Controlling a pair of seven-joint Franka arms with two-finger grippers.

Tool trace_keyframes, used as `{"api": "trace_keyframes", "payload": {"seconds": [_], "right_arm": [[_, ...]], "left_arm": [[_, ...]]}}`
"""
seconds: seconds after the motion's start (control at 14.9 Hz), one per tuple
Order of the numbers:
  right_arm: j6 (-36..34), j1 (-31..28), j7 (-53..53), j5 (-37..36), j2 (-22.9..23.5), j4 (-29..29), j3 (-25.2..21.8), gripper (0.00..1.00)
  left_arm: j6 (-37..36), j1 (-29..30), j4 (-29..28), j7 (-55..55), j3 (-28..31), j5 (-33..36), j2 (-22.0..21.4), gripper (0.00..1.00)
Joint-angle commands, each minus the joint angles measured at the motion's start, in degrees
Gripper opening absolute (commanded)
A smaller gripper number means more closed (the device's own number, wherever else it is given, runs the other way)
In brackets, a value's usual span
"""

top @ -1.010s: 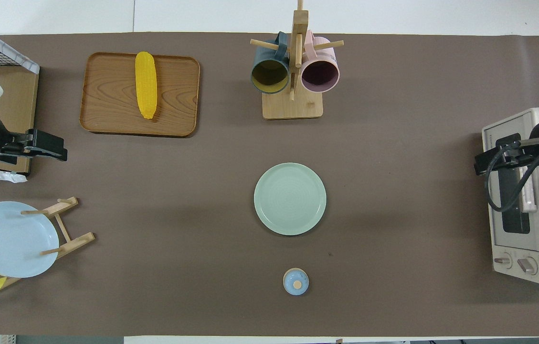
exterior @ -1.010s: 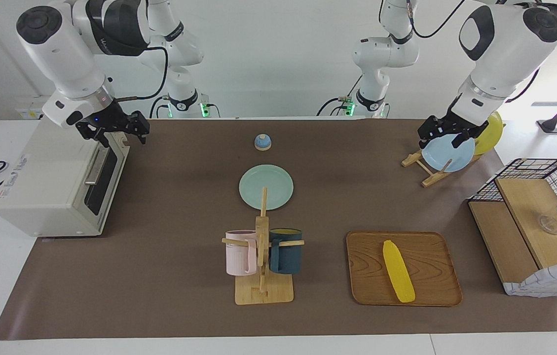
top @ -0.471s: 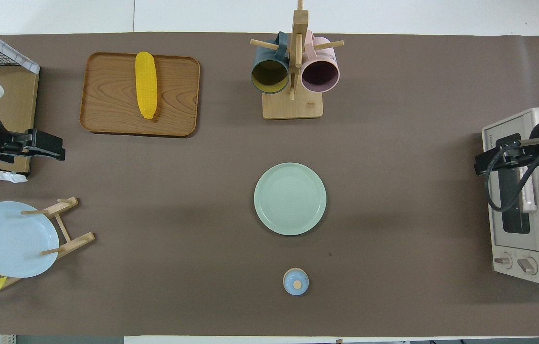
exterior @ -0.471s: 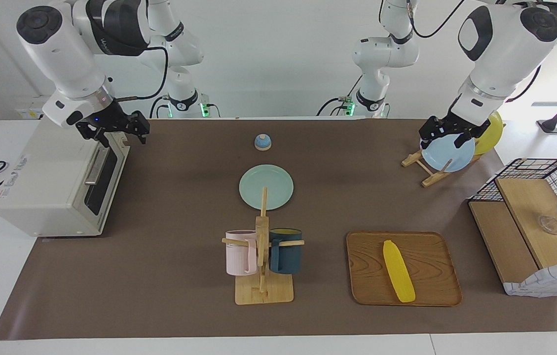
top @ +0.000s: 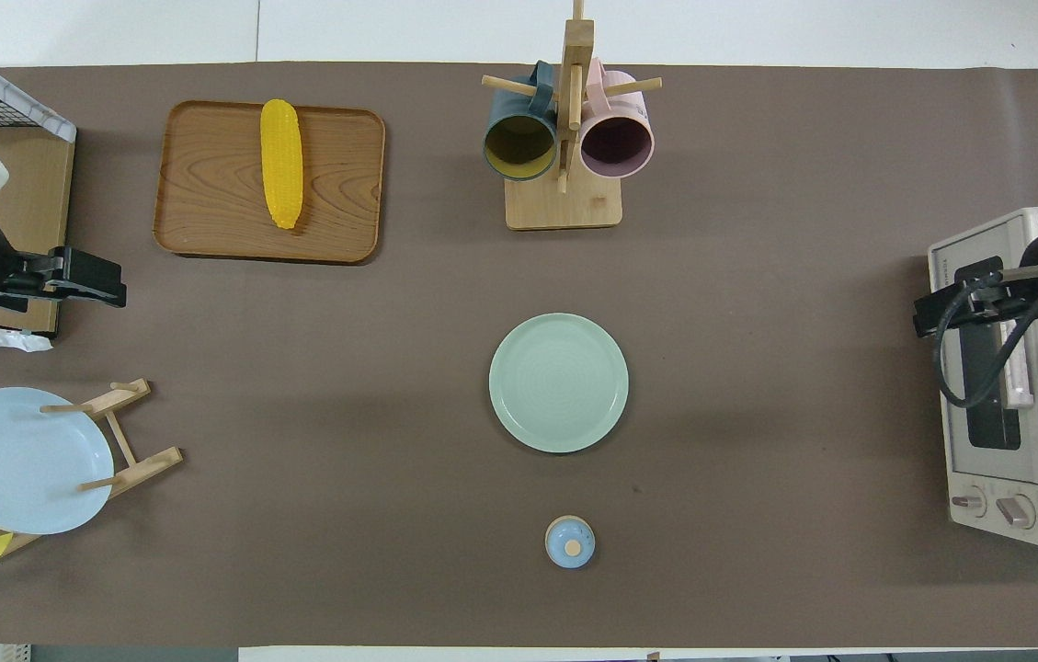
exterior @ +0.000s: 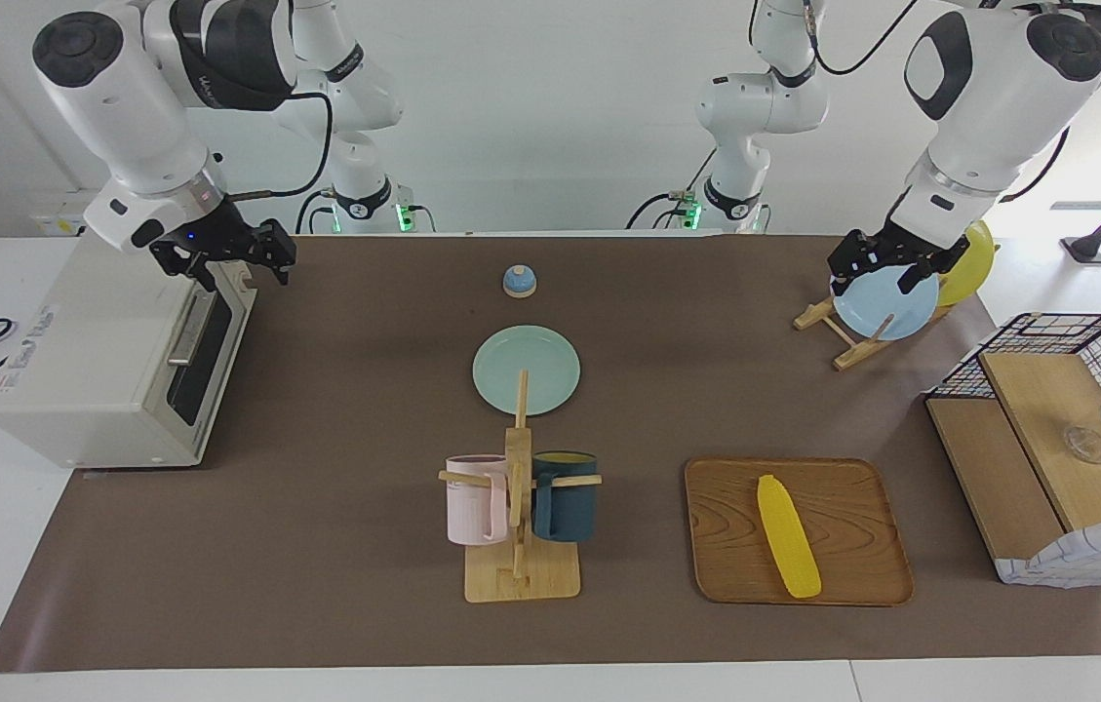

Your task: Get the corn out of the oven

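Observation:
The yellow corn (exterior: 788, 536) lies on a wooden tray (exterior: 843, 575) toward the left arm's end of the table, farther from the robots than the plate rack; it also shows in the overhead view (top: 281, 163). The off-white oven (exterior: 92, 361) stands at the right arm's end with its dark glass door shut (top: 1033, 441). My right gripper (exterior: 236, 273) hangs open and empty over the oven's top front edge (top: 928, 317). My left gripper (exterior: 874, 281) is open and empty, up over the mat between the plate rack and the wire basket (top: 109, 287).
A mug tree (exterior: 521, 507) with a pink and a dark blue mug stands mid-table. A green plate (exterior: 526, 369) and a small blue bell (exterior: 519, 281) lie nearer the robots. A rack (exterior: 860, 351) holds blue and yellow plates. A wire basket (exterior: 1047, 331) stands beside the tray.
My left gripper has not moved. The right arm, the corn and the oven have not moved.

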Motion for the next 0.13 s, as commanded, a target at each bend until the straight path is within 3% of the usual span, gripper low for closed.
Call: {"api": "trace_keyframes", "payload": {"seconds": [0.0,0.07], "right_arm": [[-0.3,-0.6,0.1,0.5,-0.1,0.2,0.3,1.0],[-0.3,-0.6,0.1,0.5,-0.1,0.2,0.3,1.0]], "left_arm": [[1.0,0.0,-0.6,0.3,-0.2,1.3,-0.6,1.0],[1.0,0.0,-0.6,0.3,-0.2,1.3,-0.7,1.0]]}}
